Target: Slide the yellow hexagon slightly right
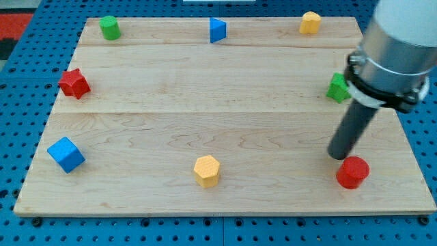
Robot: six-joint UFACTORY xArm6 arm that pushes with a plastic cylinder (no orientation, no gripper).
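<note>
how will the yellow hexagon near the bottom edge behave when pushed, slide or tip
The yellow hexagonal block looks squat and flat-based, so it probably slides rather than tips. Its flat sides could make it turn under an off-centre push. My tip is far to the view's right, beside the red round block.

One cam only, no 2nd view to overlap. It sits high, off the near long edge of the wooden board [225,102], looking down at a steep angle and twd the far edge. The far edge reads shorter than the near one, so some perspective tilt. Mid distance: all 4 board corners fit, w/ a strip of blue pegboard [34,55] showing around every edge. Roughly centred left-right. The arm's grey body [399,41] cuts in large at the view's top right corner, i.e. closer to the lens than the board.
</note>
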